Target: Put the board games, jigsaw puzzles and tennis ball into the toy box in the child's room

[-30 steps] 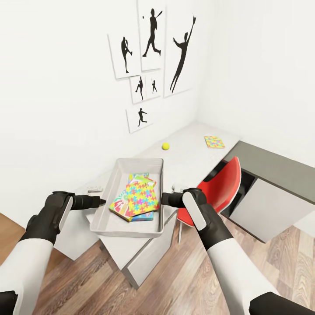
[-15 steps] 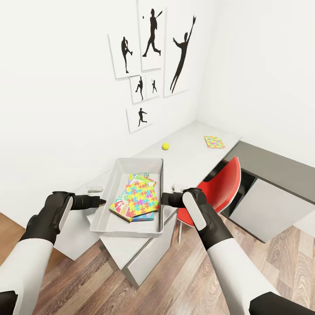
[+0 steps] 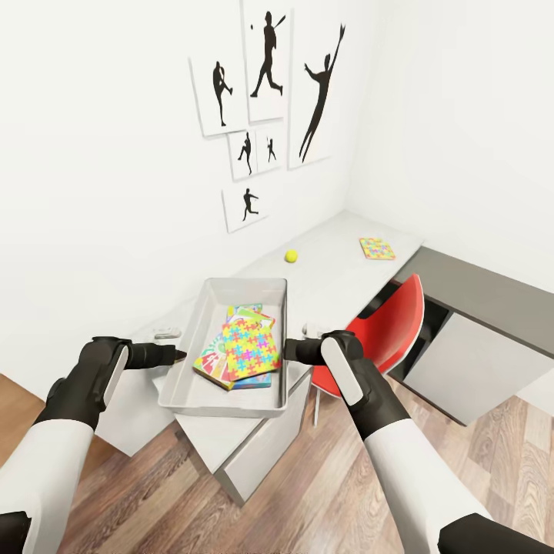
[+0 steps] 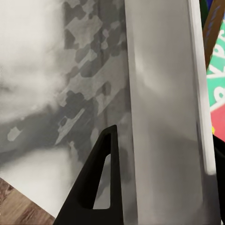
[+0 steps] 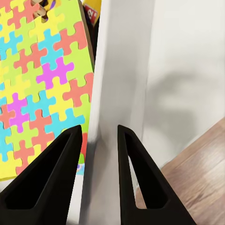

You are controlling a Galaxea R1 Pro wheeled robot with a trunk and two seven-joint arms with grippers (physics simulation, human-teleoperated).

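Your right gripper [image 5: 98, 140] had its jaws straddling the bin's [image 3: 188, 338] right wall, one finger inside and one outside, closed onto the rim. Your left gripper [image 3: 178, 355] met the opposite wall. In the left wrist view one finger [image 4: 101, 180] lay outside the wall and the other was cut off at the frame edge, so a clamp there looked likely but could not be confirmed.

From the head camera, the bin sat at the near end of the table [image 3: 331, 273], its near corner overhanging the edge. Inside it lay a puzzle [image 3: 248, 348] on top of other flat boxes, with a SKIP-BO box edge [image 3: 206, 360] showing at 8 o'clock of the pile.

Two items were outside the bin. The ball [image 3: 291, 256] lay at 1 o'clock from the bin, well apart. The second puzzle [image 3: 377, 248] lay farther along, near the table's far corner. A red chair [image 3: 392, 323] stood just beside your right arm.

Judged from this layout, you were at the step of holding the bin two-handed, probably to shift it toward the remaining toys. The next move called for equal motion of both arms, the bin kept level, and clearance from the chair.
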